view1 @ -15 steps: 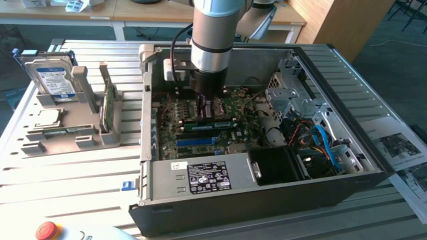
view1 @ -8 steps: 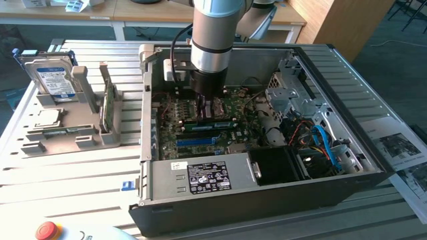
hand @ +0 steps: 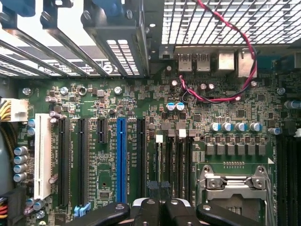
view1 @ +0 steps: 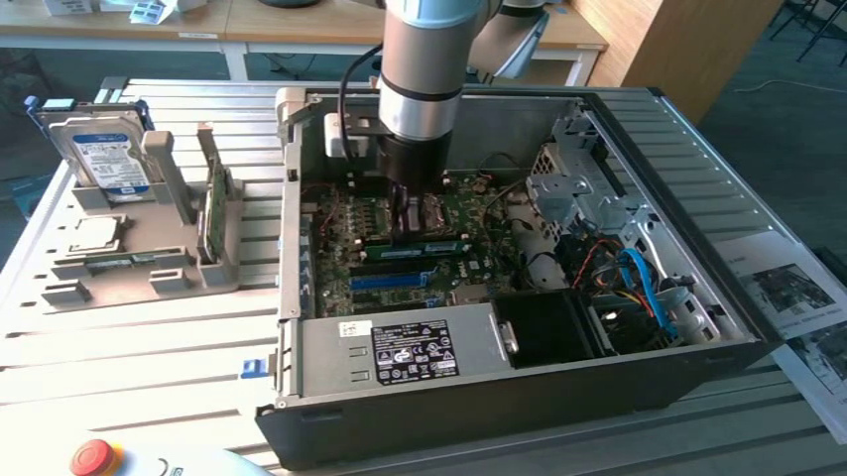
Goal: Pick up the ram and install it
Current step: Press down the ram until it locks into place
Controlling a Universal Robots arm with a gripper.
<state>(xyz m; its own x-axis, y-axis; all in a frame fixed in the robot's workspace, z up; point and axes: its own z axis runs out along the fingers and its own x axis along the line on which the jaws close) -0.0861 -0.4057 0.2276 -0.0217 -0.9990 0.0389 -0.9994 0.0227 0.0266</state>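
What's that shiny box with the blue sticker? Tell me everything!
The hard drive is a flat silvery metal box with a blue-and-white label. It stands upright on edge in a grey holder, to the exterior view's left of the open computer case, apart from it. Only the holder touches it.

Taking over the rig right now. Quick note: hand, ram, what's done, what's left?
Hand: shut, down inside the computer case, right over the memory slots on the motherboard.
Ram: green stick lying along the slots just under the hand. Cannot tell whether it is gripped or only pressed on.
Done: the ram is in the case, at the slots.
Left: seating is not confirmed, because the hand hides how it sits in the slot.
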